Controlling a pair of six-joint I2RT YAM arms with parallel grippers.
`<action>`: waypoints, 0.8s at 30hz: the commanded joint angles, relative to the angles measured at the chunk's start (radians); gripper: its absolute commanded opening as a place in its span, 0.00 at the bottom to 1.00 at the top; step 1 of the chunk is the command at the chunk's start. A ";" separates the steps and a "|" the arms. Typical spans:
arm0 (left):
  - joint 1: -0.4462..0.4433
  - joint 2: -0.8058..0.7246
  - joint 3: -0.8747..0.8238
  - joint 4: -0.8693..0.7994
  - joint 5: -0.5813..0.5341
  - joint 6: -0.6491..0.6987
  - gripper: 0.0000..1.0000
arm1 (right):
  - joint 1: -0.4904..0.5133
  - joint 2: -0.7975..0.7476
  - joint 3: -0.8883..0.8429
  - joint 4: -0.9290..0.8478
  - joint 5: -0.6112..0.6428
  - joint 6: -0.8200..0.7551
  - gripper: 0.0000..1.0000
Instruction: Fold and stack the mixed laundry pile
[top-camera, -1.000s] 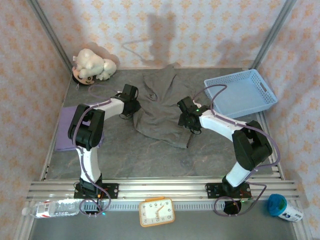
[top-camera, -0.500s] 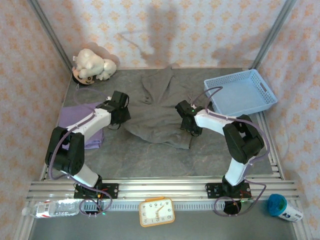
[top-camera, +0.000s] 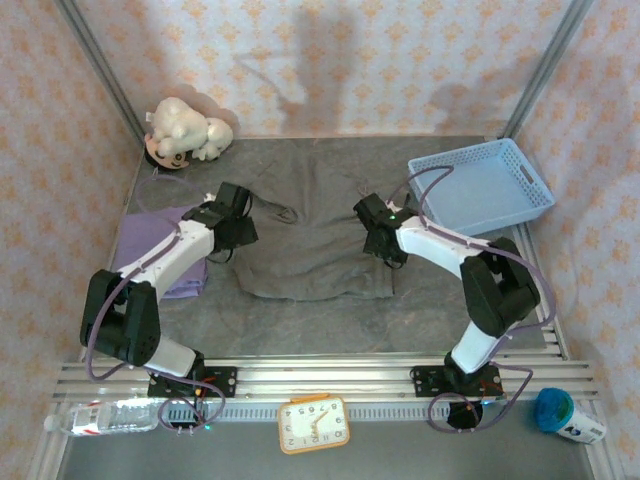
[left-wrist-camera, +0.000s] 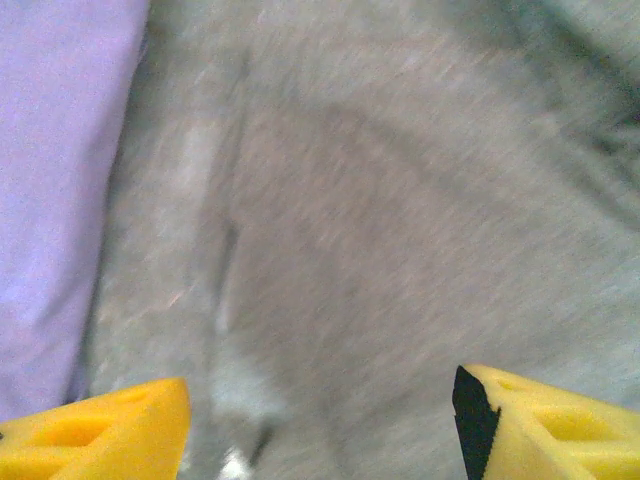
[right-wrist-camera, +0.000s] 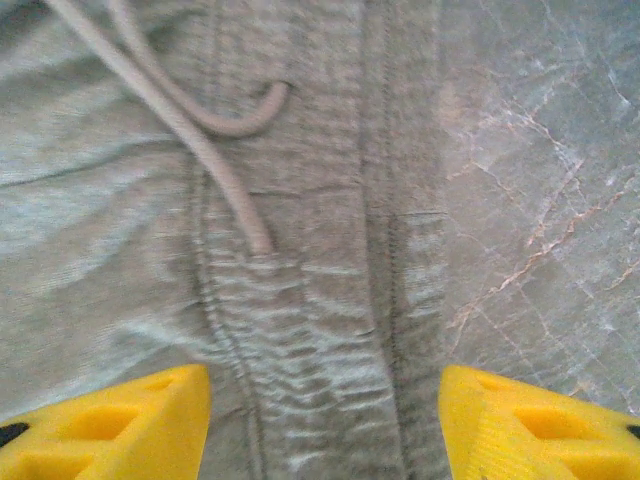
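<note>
Top external view: the grey-olive garment (top-camera: 320, 245) lies spread flatter than half a second ago, and the left hand (top-camera: 236, 222) has opened.
Two garments, two hands, one blue basket (top-camera: 480, 185), one plush toy (top-camera: 185, 128). The grey-olive garment lies mid-surface between the left hand and the right hand (top-camera: 378, 240); both hover over its edges, fingers spread, pinching nothing. The lilac shirt (top-camera: 140, 245) rests by the left edge.

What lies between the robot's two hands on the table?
The grey garment, spread out fairly flat, covers the stretch between the left hand and the right hand. The top view shows this.
</note>
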 joint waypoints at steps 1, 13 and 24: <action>0.002 0.101 0.052 0.074 0.045 -0.031 0.70 | 0.050 -0.029 0.023 0.019 -0.028 -0.012 0.62; 0.014 0.320 0.091 0.117 -0.033 -0.017 0.69 | -0.072 0.079 -0.056 0.094 -0.103 0.101 0.60; 0.000 0.124 -0.163 0.149 0.129 -0.162 0.68 | -0.146 0.059 0.007 0.036 -0.092 -0.019 0.61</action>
